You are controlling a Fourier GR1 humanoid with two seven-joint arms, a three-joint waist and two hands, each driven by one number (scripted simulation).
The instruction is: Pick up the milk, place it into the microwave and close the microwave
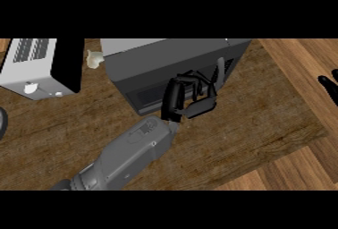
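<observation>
The dark grey microwave (pixel 173 58) stands at the back middle of the counter, its dark window face (pixel 146 97) turned toward me and its door looking shut. My left hand (pixel 189 103) comes up from the lower left on a grey forearm and rests against the right part of that front, fingers loosely bent and holding nothing. A small pale object (pixel 94 59) peeks out just left of the microwave; I cannot tell whether it is the milk. No milk shows anywhere else. My right hand (pixel 328 87) rests open at the right edge, fingers up.
A white appliance (pixel 30 62) with vent slots and a black side panel stands at the back left. A dark rounded thing (pixel 2 123) cuts in at the left edge. The dark wooden counter (pixel 251 125) ends at the right in lighter wood boards (pixel 297 170).
</observation>
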